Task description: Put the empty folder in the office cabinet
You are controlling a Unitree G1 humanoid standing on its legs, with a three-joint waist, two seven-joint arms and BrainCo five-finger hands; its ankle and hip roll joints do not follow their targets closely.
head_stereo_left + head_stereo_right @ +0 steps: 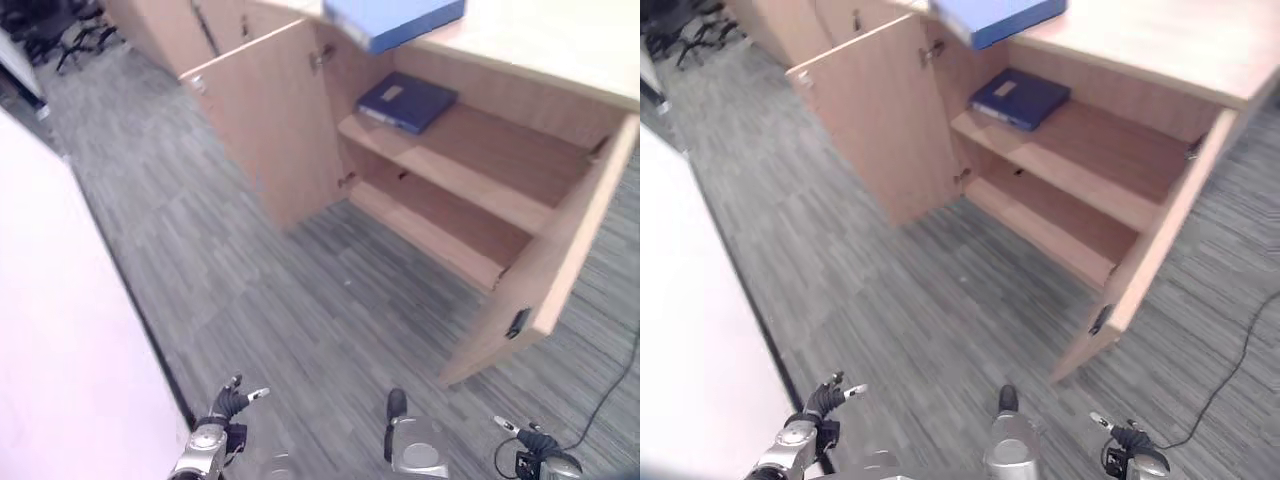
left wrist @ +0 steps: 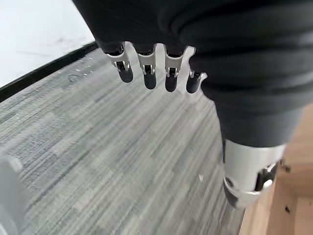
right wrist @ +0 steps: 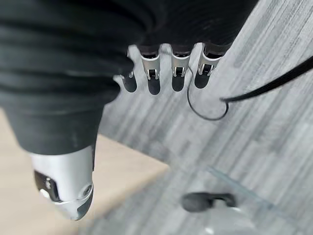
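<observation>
Floor: grey carpet [image 1: 300,300] in streaked tiles, lying beneath the left hand's fingers [image 2: 149,78] and the right hand's fingers [image 3: 154,83].
Wall: white panel [image 1: 60,330] with black skirting strip [image 2: 44,73], just beside the left hand's fingers.
Furniture: office cabinet [image 1: 480,200] in pale wood, both doors open, two shelves, well ahead of the fingers; matching closed units [image 1: 170,30] beyond it; black office chairs [image 1: 70,30] farthest off, past the left fingers.
</observation>
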